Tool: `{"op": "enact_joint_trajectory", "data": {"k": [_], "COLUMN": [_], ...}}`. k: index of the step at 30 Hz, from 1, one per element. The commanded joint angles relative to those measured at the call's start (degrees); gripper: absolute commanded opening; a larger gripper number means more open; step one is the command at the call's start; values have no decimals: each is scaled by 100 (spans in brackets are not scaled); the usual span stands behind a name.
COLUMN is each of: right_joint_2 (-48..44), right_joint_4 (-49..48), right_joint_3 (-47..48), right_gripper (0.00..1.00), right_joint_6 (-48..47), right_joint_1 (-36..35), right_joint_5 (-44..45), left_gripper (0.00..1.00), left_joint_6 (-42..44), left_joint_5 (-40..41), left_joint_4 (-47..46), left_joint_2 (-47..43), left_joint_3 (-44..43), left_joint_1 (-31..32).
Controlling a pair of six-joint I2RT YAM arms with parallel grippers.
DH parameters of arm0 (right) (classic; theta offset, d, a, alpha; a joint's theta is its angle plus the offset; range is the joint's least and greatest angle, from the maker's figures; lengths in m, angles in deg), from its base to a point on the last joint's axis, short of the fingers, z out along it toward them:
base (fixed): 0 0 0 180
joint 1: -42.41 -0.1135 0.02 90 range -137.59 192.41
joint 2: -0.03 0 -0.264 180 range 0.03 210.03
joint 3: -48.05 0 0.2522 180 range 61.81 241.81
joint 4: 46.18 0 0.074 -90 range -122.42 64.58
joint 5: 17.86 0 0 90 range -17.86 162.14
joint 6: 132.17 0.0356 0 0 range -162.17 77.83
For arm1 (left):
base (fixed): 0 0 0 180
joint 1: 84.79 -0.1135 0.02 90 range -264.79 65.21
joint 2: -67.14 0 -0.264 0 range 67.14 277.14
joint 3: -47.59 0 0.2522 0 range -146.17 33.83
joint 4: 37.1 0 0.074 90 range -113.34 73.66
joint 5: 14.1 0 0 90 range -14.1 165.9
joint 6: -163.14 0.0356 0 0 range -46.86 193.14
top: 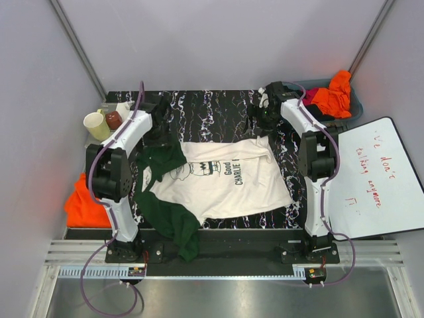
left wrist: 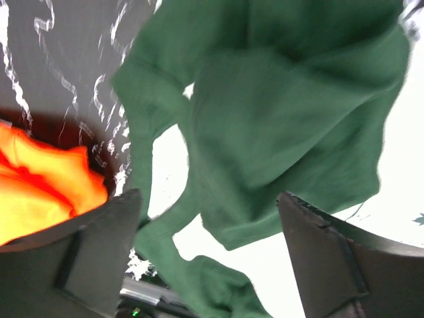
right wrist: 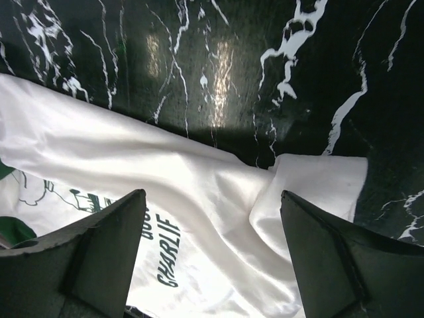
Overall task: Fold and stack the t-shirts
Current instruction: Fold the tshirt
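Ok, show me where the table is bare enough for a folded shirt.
Bare: the marble strip along the far edge, beyond the cream shirt. Crowded: the far left corner by the cups, the far right by the bin with the orange shirt, and the near edge, where the green sleeve drapes over.

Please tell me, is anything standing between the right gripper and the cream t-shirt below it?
Nothing visible does. In the right wrist view the right gripper, jaws open, hangs over the folded-over corner of the cream t-shirt. Only that cloth and the black marbled table show between the jaws.
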Motion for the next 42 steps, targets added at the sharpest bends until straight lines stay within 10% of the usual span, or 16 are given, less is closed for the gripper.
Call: {"op": "enact_joint_trajectory", "data": {"k": [1, 8, 11, 13, 17, 27, 42], "right_joint_2": [137, 286, 497, 647, 901, 1131, 902], "right_joint_4": [432, 477, 538, 608, 714, 960, 917], "right_joint_3": [103, -214, -153, -39, 216, 682, 375], "right_gripper": [89, 79, 60, 27, 3, 0, 0], "right_joint_6": [-93, -40, 12, 65, 109, 355, 505], "right_joint_1": [-161, -170, -170, -170, -161, 67, 278], "right_joint_5": [104, 297, 385, 630, 1342, 2503, 2952], "left_gripper": [93, 94, 92, 91, 91, 96, 78], "left_joint_6": [19, -140, -227, -262, -272, -149, -877], "left_joint_5": [-55, -335, -432, -459, -528, -995, -2172], "left_joint_4": [-239, -326, -309, -309, -291, -283, -1432], "left_joint_2": [264, 887, 1142, 1205, 1266, 933, -122], "left_joint_3": [-555, -846, -969, -1013, -1267, -1682, 752], "left_joint_1": [-76, -120, -120, -120, -129, -129, -172]}}
